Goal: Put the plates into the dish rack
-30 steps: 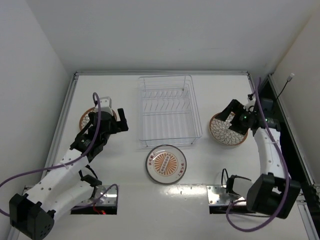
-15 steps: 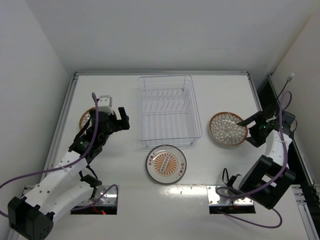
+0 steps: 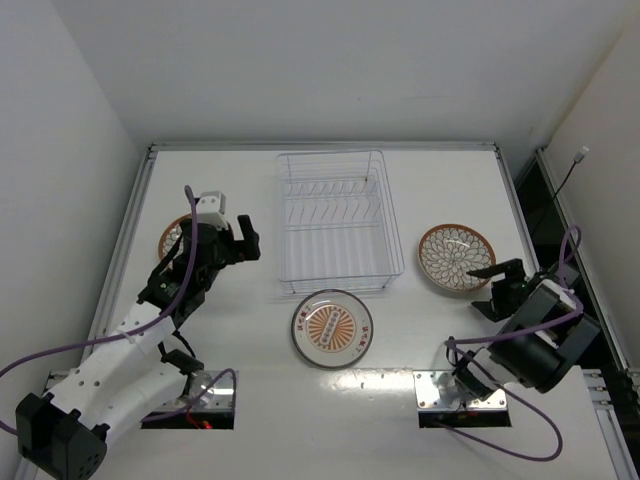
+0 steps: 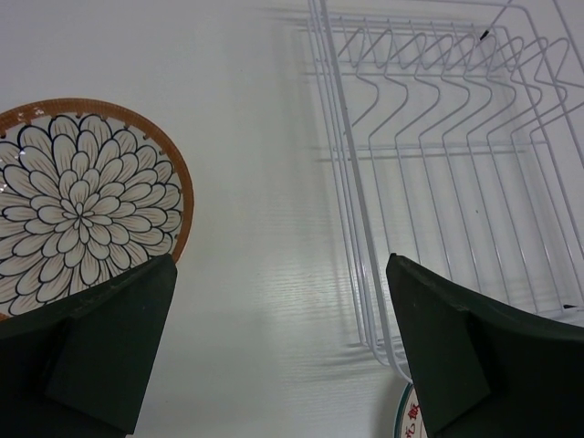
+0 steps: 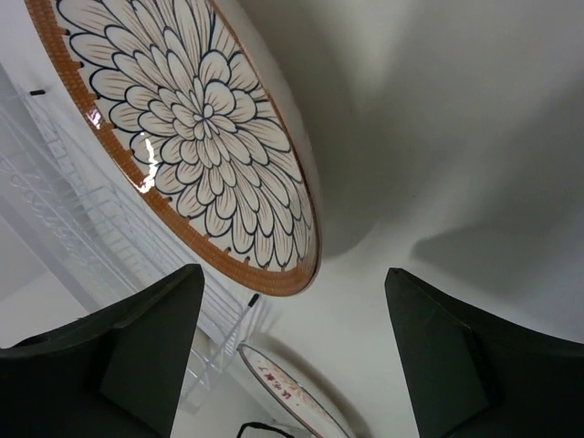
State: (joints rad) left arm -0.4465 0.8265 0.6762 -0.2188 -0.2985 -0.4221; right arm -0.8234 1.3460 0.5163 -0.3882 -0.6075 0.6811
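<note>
At left, your left gripper hangs wide open and empty between left plate and rack, while your right gripper, less widely spread and empty, faces the rim of the right plate, presumably to pinch it; the sunburst plate lies flat before the rack, none loaded yet.

Lab test cell: white walls box in the table

on the table, centred: dish rack. at its 9 o'clock, well apart, left plate, partly beneath the left arm. at 3 o'clock, near it, right plate. at 6 o'clock, just beside its near edge, third plate, flat.
</note>
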